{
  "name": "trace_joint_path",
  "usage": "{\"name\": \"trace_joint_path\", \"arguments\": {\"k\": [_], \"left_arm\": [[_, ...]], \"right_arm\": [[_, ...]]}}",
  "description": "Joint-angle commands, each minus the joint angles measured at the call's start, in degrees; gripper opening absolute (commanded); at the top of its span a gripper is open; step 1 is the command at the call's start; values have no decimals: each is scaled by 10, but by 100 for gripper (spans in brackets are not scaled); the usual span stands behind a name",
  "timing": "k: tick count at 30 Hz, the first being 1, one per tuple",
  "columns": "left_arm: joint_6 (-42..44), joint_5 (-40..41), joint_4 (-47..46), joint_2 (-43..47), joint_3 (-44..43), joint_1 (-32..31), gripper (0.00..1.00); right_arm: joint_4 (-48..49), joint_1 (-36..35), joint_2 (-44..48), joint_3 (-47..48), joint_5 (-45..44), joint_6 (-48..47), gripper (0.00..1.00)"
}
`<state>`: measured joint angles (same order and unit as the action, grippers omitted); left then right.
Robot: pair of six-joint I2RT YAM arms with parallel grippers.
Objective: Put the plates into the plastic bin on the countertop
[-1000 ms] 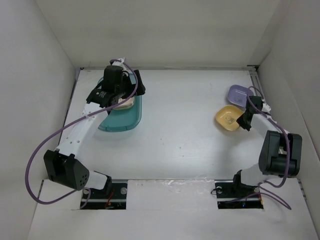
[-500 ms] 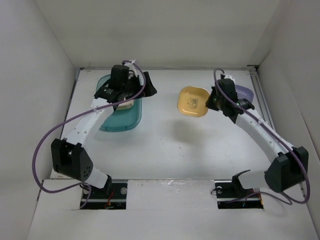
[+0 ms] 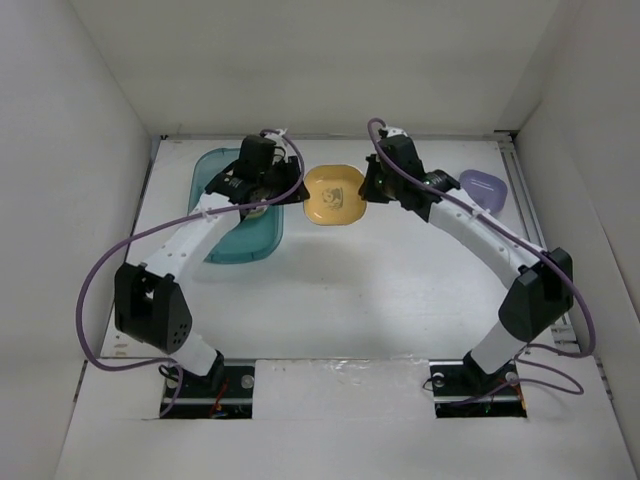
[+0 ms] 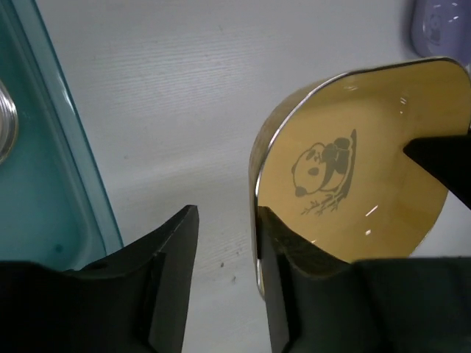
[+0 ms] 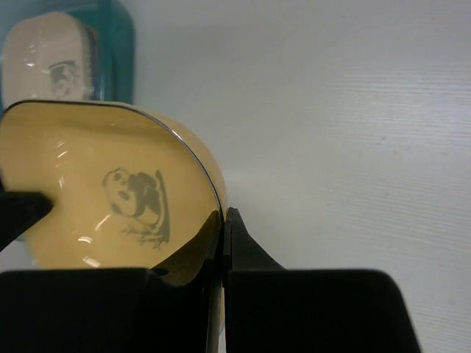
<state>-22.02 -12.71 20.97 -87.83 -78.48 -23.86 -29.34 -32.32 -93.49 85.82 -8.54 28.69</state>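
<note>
A yellow plate [image 3: 333, 194] with a panda mark is held face up above the countertop [image 3: 360, 290], between the two arms. My right gripper [image 3: 368, 190] is shut on its right rim, seen up close in the right wrist view [image 5: 224, 213]. My left gripper [image 3: 298, 192] straddles the opposite rim. In the left wrist view [image 4: 228, 213] one finger lies against the yellow plate's [image 4: 368, 184] inner face. The other finger stands apart from the rim, so the jaws are open. The teal plastic bin [image 3: 240, 245] sits at the left, with a cream plate [image 5: 48, 51] inside. A lavender plate [image 3: 483, 186] lies far right.
White walls enclose the countertop on three sides. The bin's rim [image 4: 73, 169] runs just left of my left gripper. Purple cables loop from both arms. The arm bases stand at the near edge.
My right arm carried the yellow plate from the right side leftward to the middle. My left gripper came right, out over the bin's edge, and its jaws narrowed around the plate's rim.
</note>
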Motion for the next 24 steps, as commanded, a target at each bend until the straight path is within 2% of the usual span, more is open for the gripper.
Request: {"name": "trace_joint_path", "arguments": {"k": [1, 3, 6, 9, 10, 13, 14, 16, 19, 21, 24], "left_arm": [[4, 30, 8, -9, -23, 1, 30], [4, 52, 15, -20, -23, 1, 16], [-2, 52, 21, -25, -28, 1, 14], [-8, 65, 15, -30, -28, 1, 0], [-8, 72, 15, -30, -28, 1, 0], [-14, 112, 10, -24, -33, 1, 0], [-14, 118, 10, -24, -33, 11, 0], [-14, 118, 10, -24, -40, 38, 0], [15, 94, 10, -19, -62, 116, 0], [29, 76, 3, -30, -82, 168, 0], [60, 80, 15, -82, -123, 211, 0]], "right_arm": [[14, -22, 12, 37, 1, 1, 0], [14, -28, 17, 44, -8, 1, 0], [21, -36, 24, 49, -8, 1, 0], [41, -42, 29, 43, 19, 1, 1], [51, -42, 29, 43, 37, 1, 4], [110, -29, 34, 8, 84, 1, 36], [116, -16, 34, 0, 95, 1, 61], [111, -3, 34, 0, 95, -11, 84], [99, 25, 47, -26, 80, -26, 90], [116, 51, 61, -70, 98, -32, 90], [139, 85, 79, -112, 132, -38, 90]]}}
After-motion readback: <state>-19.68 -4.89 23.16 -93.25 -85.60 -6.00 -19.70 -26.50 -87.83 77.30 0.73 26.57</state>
